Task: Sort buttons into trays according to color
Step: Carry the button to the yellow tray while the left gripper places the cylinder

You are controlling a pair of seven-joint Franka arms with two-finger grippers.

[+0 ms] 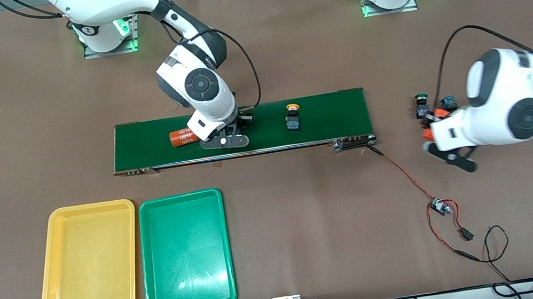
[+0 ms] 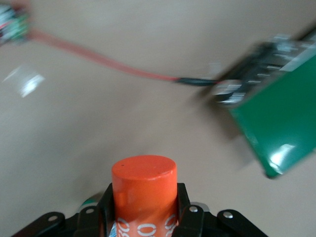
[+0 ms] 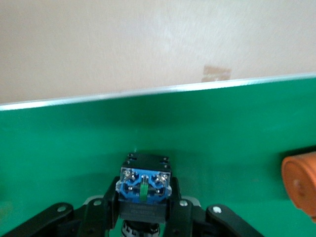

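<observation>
Now right gripper [image 3: 143,217] clamps button [image 3: 143,183] over conveyor [image 1: 331,114] — left gripper [image 2: 144,217] pinches orange cylinder [image 2: 144,190].

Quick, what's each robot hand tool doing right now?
Left tool: closed on an orange cylinder, over the bare table near the belt's end.
Right tool: closed on a button, over the green belt.

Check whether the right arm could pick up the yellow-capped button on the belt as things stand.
Probably not yet: the right gripper is shut on a button over the conveyor belt. The yellow-capped button itself stands unobstructed.
</observation>
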